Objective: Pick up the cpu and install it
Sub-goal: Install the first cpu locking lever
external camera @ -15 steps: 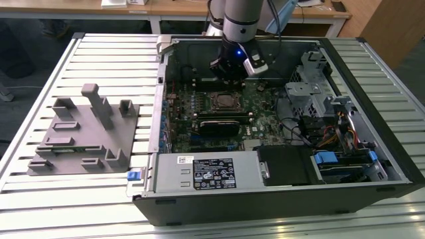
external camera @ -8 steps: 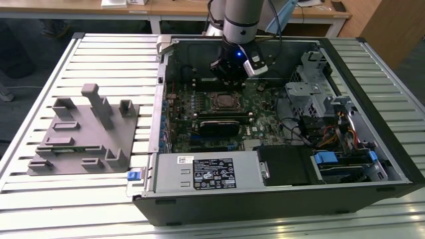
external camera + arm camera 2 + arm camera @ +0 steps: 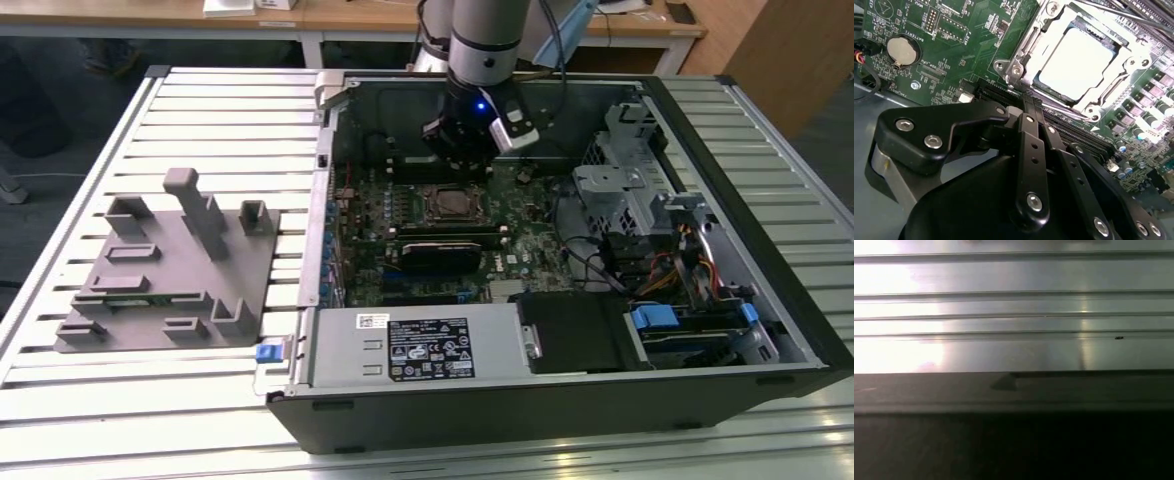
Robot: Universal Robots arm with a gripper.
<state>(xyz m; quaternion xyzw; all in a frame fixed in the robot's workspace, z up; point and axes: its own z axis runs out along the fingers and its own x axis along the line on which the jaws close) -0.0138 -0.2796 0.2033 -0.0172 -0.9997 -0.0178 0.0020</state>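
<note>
Exterior view: gripper (image 3: 470,160) hanging over the open computer case (image 3: 561,390), above center of frame, just above the socket (image 3: 455,203) on the green board; grey fixture (image 3: 167,270) on the slatted counter (image 3: 80,420) at left.

Second wrist view: cpu (image 3: 1077,64) lying flat inside the metal socket frame, upper right of frame, apparently already seated; gripper linkage (image 3: 1030,150) dark across the lower frame, holding nothing visible, opening impossible to tell; coin battery (image 3: 902,50) at upper left.

First wrist view: pale slats (image 3: 1014,305) across the top, dark edge below.

Handling: light, stiff, thin; underside probably delicate, so best taken by opposite edges and kept level.

one cpu (image 3: 1077,65), one grey fixture (image 3: 174,265)
</note>
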